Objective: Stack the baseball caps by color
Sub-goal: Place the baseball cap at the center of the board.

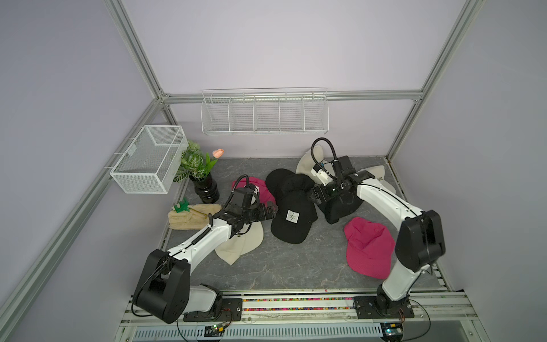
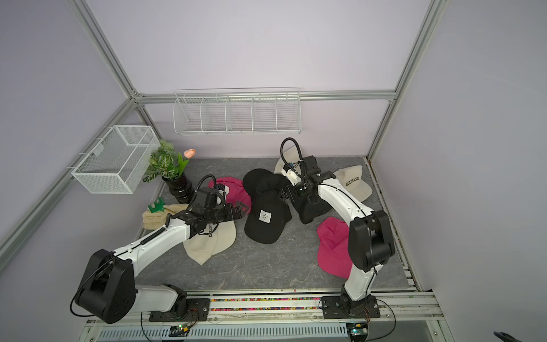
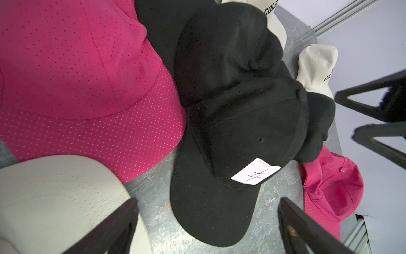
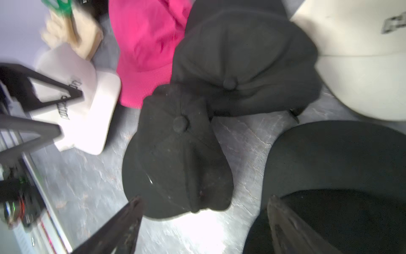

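Three black baseball caps lie mid-table in both top views: one with a white patch (image 1: 291, 220), one behind it (image 1: 288, 182), and one (image 1: 340, 207) under my right wrist. A pink cap (image 1: 368, 247) lies front right, and another pink cap (image 1: 260, 189) sits behind my left wrist. Cream caps (image 1: 242, 242) lie under my left arm, at the back (image 1: 310, 161) and back right (image 2: 353, 180). My left gripper (image 3: 207, 211) is open over the patch cap's brim (image 3: 211, 211). My right gripper (image 4: 204, 204) is open and empty, just past the rear edge of the patch cap's crown (image 4: 178, 149).
A folded cream towel with a green toy (image 1: 189, 217) and a potted plant in a black vase (image 1: 204, 189) stand at the left. White wire baskets hang on the left wall (image 1: 148, 160) and the back wall (image 1: 265, 114). The metal frame (image 1: 393, 177) bounds the table.
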